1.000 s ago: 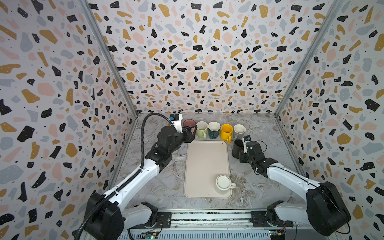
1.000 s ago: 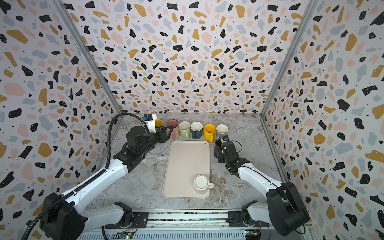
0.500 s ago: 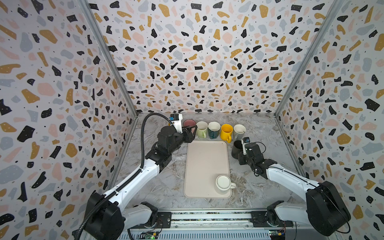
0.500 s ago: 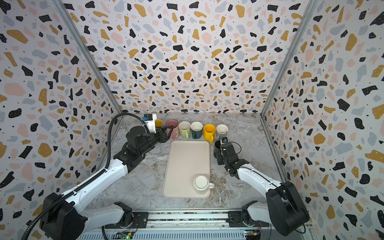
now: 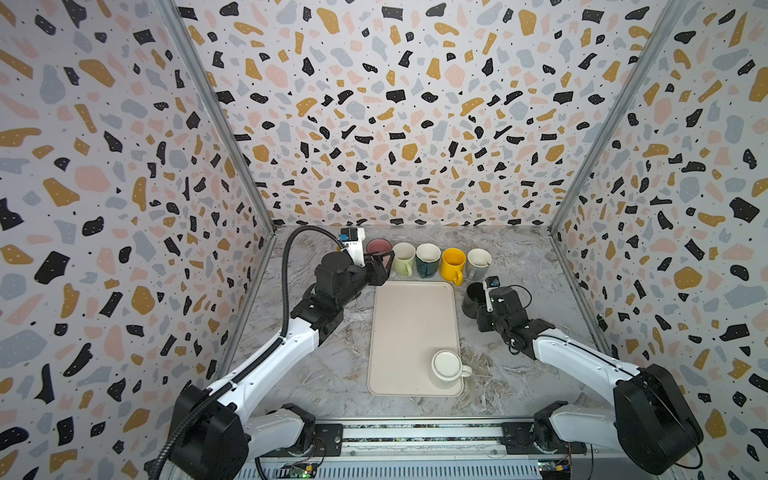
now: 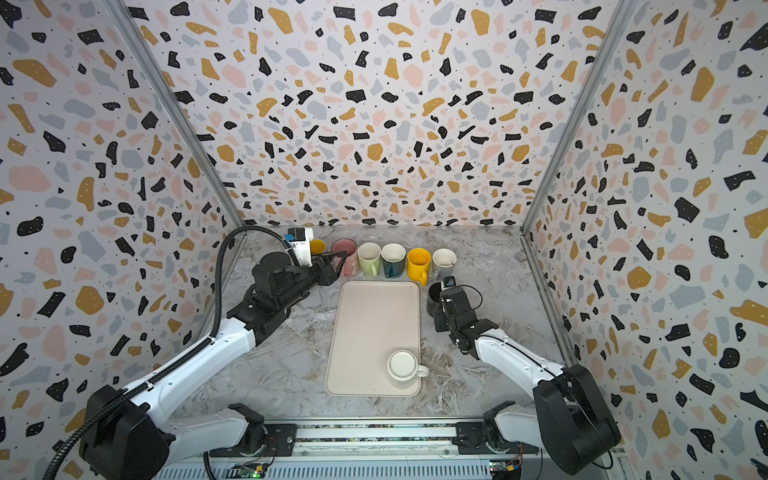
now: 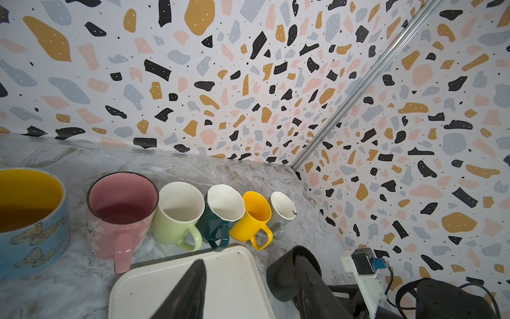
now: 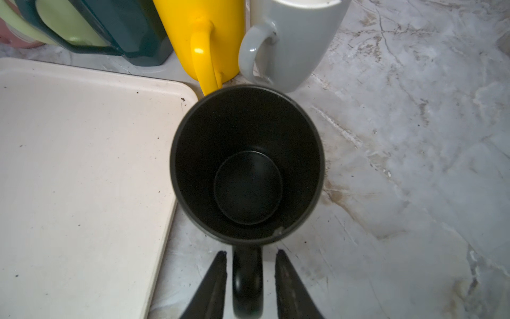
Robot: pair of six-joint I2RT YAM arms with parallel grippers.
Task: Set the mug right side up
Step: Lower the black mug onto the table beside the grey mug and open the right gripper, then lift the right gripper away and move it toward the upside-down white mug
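The black mug [image 8: 247,171] is set upright on the table [image 8: 386,138] just beside the tray [image 8: 82,165], and its handle has just been released by the right tool [image 8: 251,252], so this mug is judged done.

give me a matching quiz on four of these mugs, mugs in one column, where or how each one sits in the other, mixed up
Mugs
1. black mug
2. white mug
3. yellow mug
4. pink mug

Places
A. upside down on the tray
B. back row, between the dark green mug and the grey mug
C. upright beside the tray, handle between the open jaws of the right gripper
D. back row, between the blue butterfly mug and the pale green mug

Pairs: 1-C, 2-A, 3-B, 4-D
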